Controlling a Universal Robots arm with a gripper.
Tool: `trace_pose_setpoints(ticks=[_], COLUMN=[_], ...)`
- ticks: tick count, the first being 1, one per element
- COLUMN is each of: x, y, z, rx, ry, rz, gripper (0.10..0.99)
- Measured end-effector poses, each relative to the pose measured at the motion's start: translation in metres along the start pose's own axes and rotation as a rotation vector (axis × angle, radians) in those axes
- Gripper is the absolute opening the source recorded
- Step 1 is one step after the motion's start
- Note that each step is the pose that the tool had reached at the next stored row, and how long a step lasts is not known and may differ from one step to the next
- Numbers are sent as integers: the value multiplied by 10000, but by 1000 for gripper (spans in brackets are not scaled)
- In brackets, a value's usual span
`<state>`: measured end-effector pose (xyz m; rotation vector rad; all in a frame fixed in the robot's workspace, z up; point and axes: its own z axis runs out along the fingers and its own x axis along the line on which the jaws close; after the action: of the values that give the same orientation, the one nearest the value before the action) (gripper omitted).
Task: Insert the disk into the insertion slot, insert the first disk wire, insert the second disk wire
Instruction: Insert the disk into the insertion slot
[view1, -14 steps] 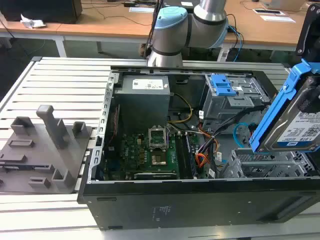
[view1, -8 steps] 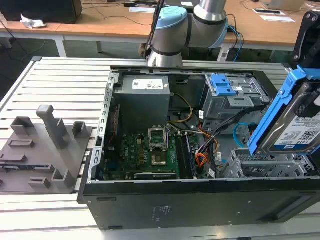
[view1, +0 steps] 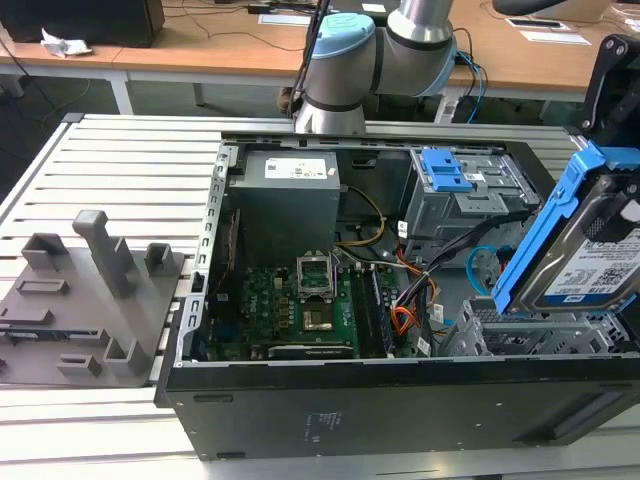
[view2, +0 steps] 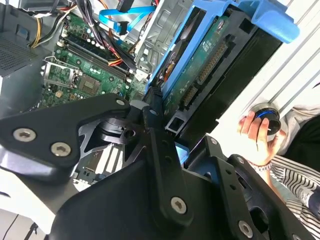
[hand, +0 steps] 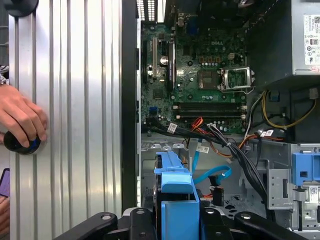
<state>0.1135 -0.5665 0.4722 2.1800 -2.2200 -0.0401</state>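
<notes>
your gripper (hand: 173, 219), fingers clamped on the disk (view1: 598, 255), holds it tilted above the insertion slot (view1: 535, 337) at the exterior view's right.

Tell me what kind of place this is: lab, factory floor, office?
Probably a robotics lab or test bench. An open black desktop computer case lies on a ribbed aluminium-profile table, wooden desks with trailing cables stand behind, and the gripper holds the silver disk in its bright blue carrier over the case.
</notes>
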Motion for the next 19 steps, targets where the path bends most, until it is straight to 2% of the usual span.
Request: trace_pose_setpoints(ticks=[13, 19], x=[0, -1], y=[-4, -7], z=[104, 189], rx=[0, 0], ry=[0, 1], rz=[0, 0], gripper=[361, 361])
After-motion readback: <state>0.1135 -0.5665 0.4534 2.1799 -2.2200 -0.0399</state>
